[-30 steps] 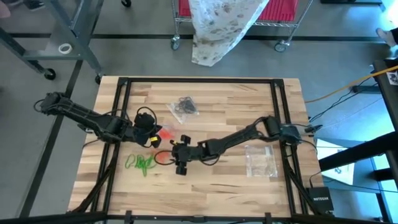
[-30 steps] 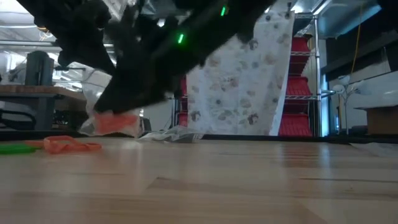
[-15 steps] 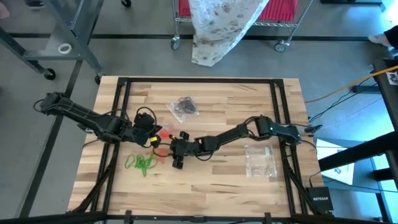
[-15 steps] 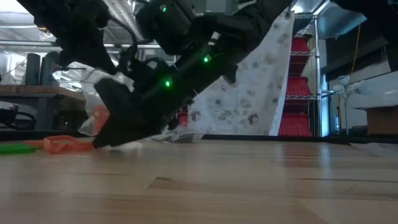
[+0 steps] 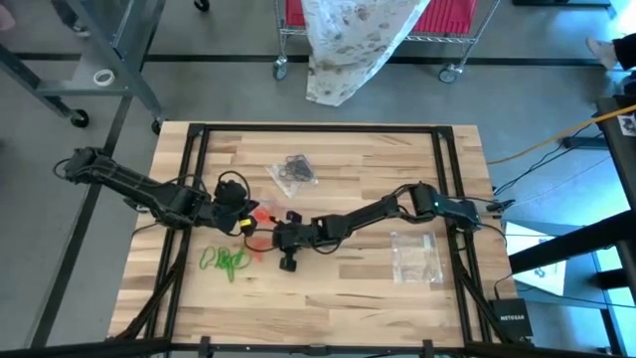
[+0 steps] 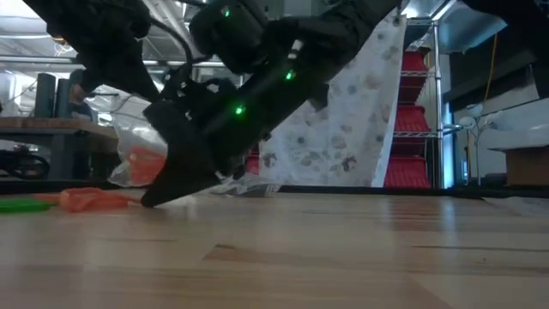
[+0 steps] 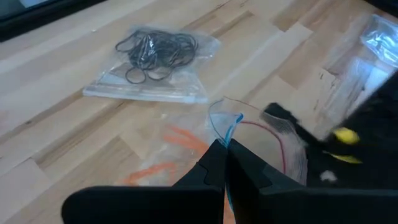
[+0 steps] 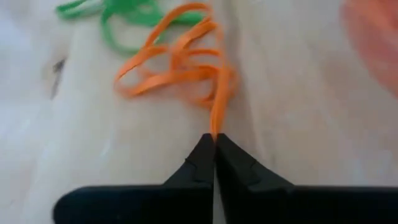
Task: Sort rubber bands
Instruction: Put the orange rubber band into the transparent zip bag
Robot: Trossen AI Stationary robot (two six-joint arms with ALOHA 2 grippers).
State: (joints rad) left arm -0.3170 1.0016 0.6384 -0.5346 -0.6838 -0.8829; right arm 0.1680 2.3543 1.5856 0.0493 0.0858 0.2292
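Your right tool (image 8: 214,138) is pressed together on a strand of the orange rubber bands (image 8: 180,65), which lie tangled on the surface (image 5: 378,159) at about 8 o'clock from centre, with the green rubber bands (image 5: 225,261) just beyond at 8 o'clock and the black rubber bands (image 5: 294,169) bagged near 11 o'clock. Your left tool (image 7: 225,144) is pinching the rim of a clear bag (image 7: 261,140) holding orange bands. Treat the loops as nearly weightless, soft and stretchy: they likely snag each other and spring back, so grip one strand at the clump's outer edge.
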